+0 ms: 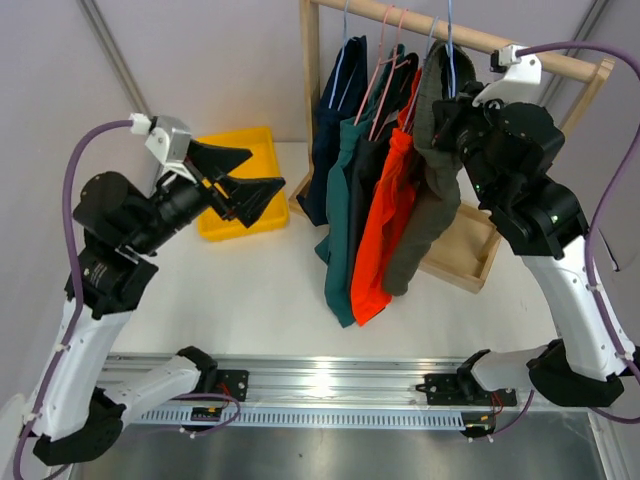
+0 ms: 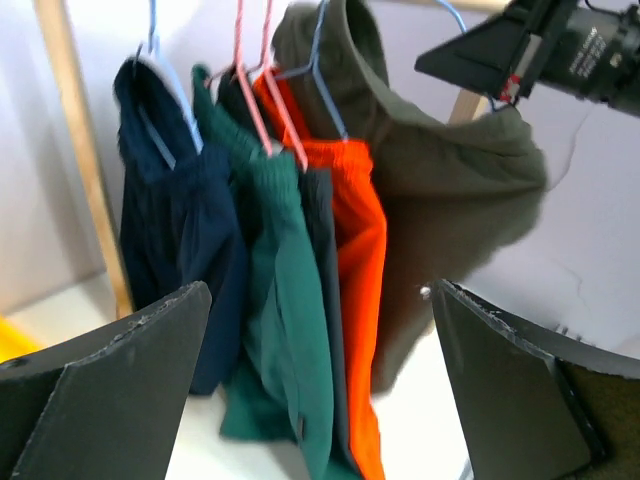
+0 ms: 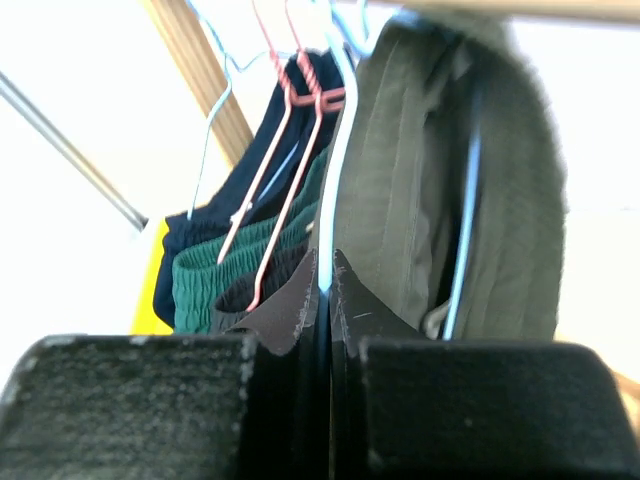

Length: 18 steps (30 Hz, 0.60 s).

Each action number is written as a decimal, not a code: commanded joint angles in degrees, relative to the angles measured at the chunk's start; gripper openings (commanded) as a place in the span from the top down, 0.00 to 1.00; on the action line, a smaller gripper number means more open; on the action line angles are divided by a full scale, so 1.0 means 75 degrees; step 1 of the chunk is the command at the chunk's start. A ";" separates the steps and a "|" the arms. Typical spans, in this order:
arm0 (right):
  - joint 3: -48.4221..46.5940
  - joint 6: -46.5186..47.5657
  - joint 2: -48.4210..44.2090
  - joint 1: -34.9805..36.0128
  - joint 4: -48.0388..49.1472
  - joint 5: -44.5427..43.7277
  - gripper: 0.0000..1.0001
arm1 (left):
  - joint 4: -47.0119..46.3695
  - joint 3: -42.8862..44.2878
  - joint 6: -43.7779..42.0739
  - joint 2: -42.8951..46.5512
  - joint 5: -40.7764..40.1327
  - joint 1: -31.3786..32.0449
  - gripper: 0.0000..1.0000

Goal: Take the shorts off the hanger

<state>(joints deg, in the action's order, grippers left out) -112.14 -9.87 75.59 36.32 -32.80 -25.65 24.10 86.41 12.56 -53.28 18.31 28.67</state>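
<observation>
Nearest us, at 6 o'clock in the top view, a ribbed silver metal rail (image 1: 330, 382) carries both arm bases. Above it, at 9 o'clock, the left gripper (image 1: 265, 168) hangs over the white table (image 1: 250, 290) with its black fingers spread wide and nothing between them. It covers part of the shallow yellow plastic tray (image 1: 250, 140) at 10 o'clock.

From 12 to 1 o'clock we count five pairs hanging from the round wooden rod (image 1: 480, 40). From the 3 o'clock side towards 9 they are the olive green fabric shorts (image 1: 435, 190), the bright orange shorts (image 1: 385, 230), the black shorts (image 2: 318, 230), the teal green shorts (image 1: 345, 230) and the navy blue shorts (image 1: 325, 150). The black pair shows only as a dark strip between its neighbours. We count five hooks, two pink and three bluish.

Farthest, at 1 o'clock, olive fabric shows behind the fingertips of the right gripper (image 3: 325, 275) from above. Its wrist view shows the fingers pressed together, pinching a pale wire hanger (image 3: 340, 150) beside the olive waistband. We cannot tell which pair that hanger carries.
</observation>
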 commanded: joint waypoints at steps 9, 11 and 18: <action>0.1075 0.0004 -0.1371 0.0560 0.0939 -0.1162 1.00 | -0.1464 -0.0681 -0.0737 -0.1321 -0.2978 0.4707 0.01; 0.1439 -0.0254 -0.1477 0.0572 0.0916 -0.1186 1.00 | -0.1688 -0.0717 -0.0830 -0.1661 -0.3562 0.5236 0.01; 0.1908 -0.0676 -0.1641 0.0666 0.0880 -0.1420 1.00 | -0.2743 -0.0494 -0.1498 -0.2833 -0.5791 0.6724 0.01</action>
<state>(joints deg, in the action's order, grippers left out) -97.73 -12.99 64.31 40.71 -31.79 -33.91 10.96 80.99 4.86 -73.12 -15.42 77.14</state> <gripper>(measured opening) 0.043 0.994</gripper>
